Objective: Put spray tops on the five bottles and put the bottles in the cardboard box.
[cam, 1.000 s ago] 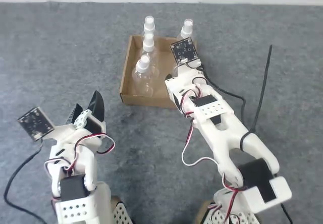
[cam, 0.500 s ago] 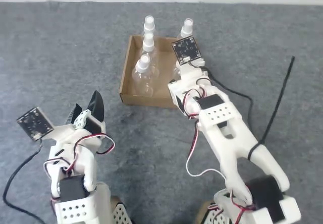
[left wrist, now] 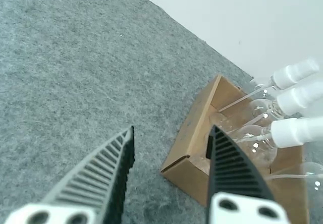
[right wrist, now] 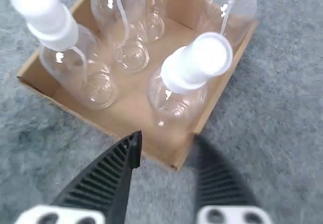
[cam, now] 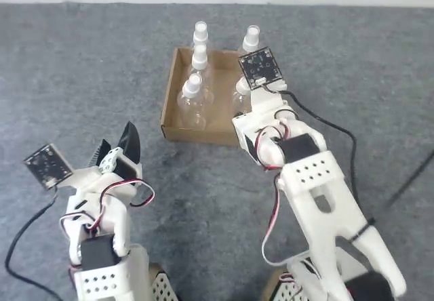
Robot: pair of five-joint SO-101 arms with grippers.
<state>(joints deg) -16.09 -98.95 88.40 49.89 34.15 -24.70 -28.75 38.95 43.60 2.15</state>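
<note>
Although the right arm hung over the near right corner of the box (cam: 171,97), its work there looked all but finished. Five bottles (right wrist: 174,100) stood upright inside the box, three in a row along the left side and two on the right. Each wore one of the white spray tops (right wrist: 197,62).

The right gripper (right wrist: 166,138) hovered just above the near wall of the box. Its jaws were closing with nothing between them, and the near right bottle stood just beyond its tips. The left gripper (left wrist: 172,130) was well apart from the box, off to the near left above the grey mat (cam: 81,64). Its jaws were spread and empty.

Judging by how things lay, both the capping and the packing were done. The step in hand seemed to be the very last one, leaving the near right bottle where it stood.

The next move probably called for drawing the right gripper up and back toward the near side. The jaws would need to be kept clear, so that neither finger caught the spray top or the cardboard wall. The bottles looked light and tall, so a small nudge might have tipped that one against its neighbours. The left arm appeared to have nothing left to fetch.
</note>
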